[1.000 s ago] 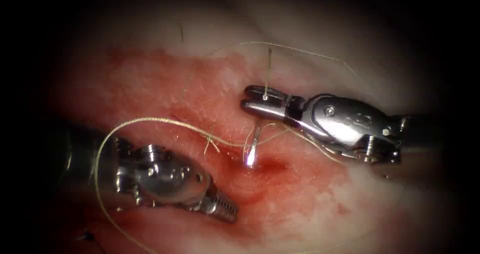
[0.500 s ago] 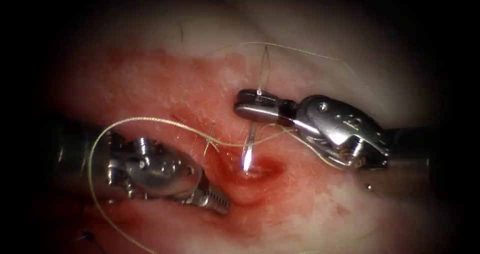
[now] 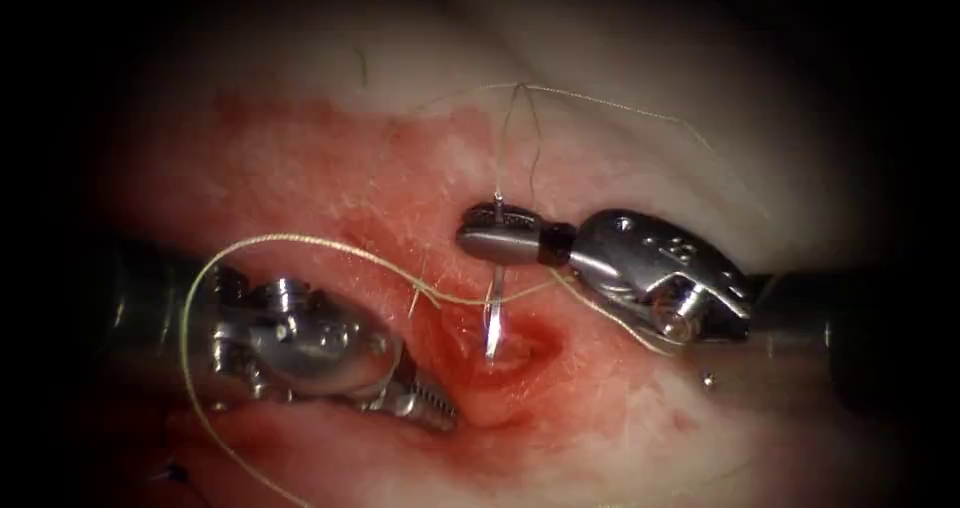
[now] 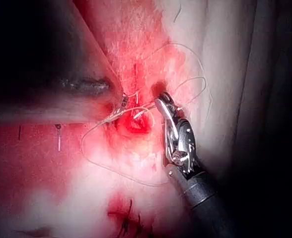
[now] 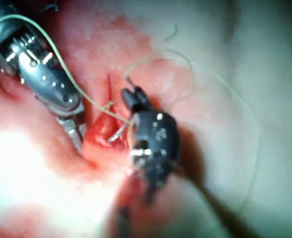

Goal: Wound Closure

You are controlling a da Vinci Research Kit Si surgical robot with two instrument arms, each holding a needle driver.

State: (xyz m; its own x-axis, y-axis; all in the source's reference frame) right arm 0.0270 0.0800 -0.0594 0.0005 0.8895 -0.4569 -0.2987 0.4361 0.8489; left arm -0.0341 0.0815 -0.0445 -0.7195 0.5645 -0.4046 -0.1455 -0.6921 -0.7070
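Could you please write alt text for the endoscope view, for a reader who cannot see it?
The right tool grips the curved needle, whose tip meets the red cut in the tissue. The left tool rests left of the cut, shut, holding the tissue at the cut's edge. Pale thread loops across.

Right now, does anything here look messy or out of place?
Red fluid pools in the cut where the needle stands, held by the right pincer. Loose thread straggles across the tissue and over the left pincer.
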